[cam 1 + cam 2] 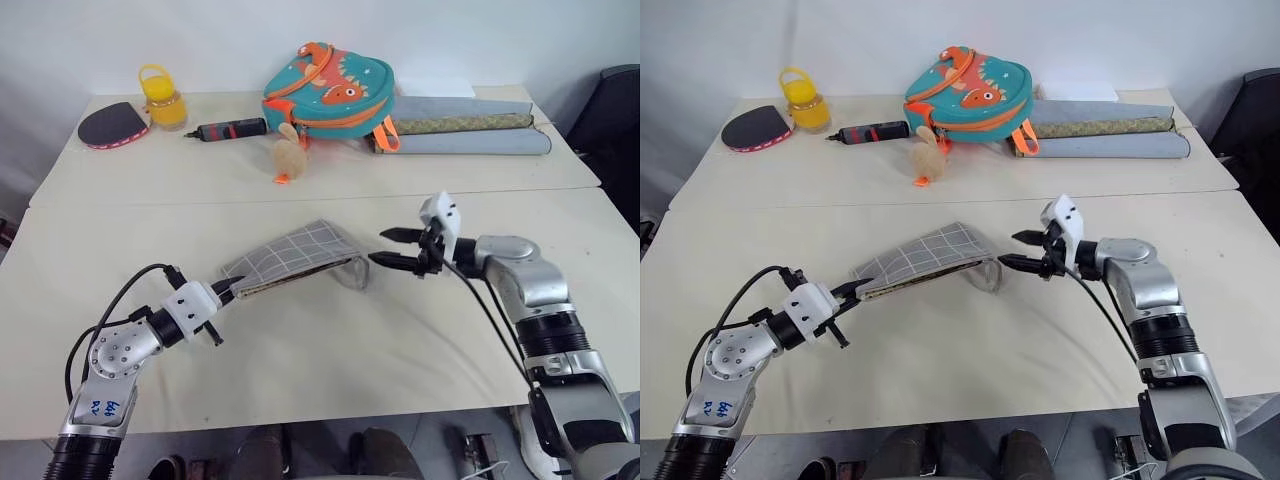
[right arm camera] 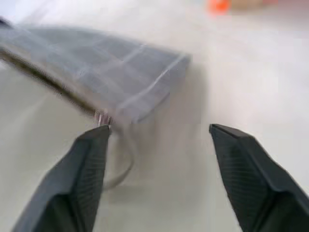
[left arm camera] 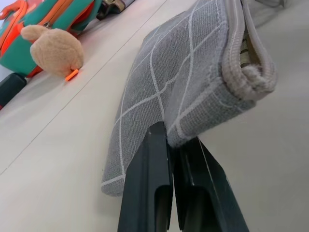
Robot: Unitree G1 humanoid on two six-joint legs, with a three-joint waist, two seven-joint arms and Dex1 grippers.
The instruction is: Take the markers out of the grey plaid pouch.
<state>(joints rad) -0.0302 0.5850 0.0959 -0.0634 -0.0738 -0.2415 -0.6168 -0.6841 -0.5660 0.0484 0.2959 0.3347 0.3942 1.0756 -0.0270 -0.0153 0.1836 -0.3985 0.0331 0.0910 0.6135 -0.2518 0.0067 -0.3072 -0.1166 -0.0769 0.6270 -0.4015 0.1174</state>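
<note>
Left gripper (image 1: 222,296) pinches flat grey plaid fabric pouch (image 1: 296,257) by one corner; right gripper (image 1: 400,250), fingers apart and empty just beside the pouch's far end, so the thin corner hold may slip and the pouch sag.

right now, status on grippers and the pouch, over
Left gripper shut on pouch corner, one end raised off table. Right gripper open, empty, just off the pouch's far end. No markers visible. Nothing in the way.
</note>
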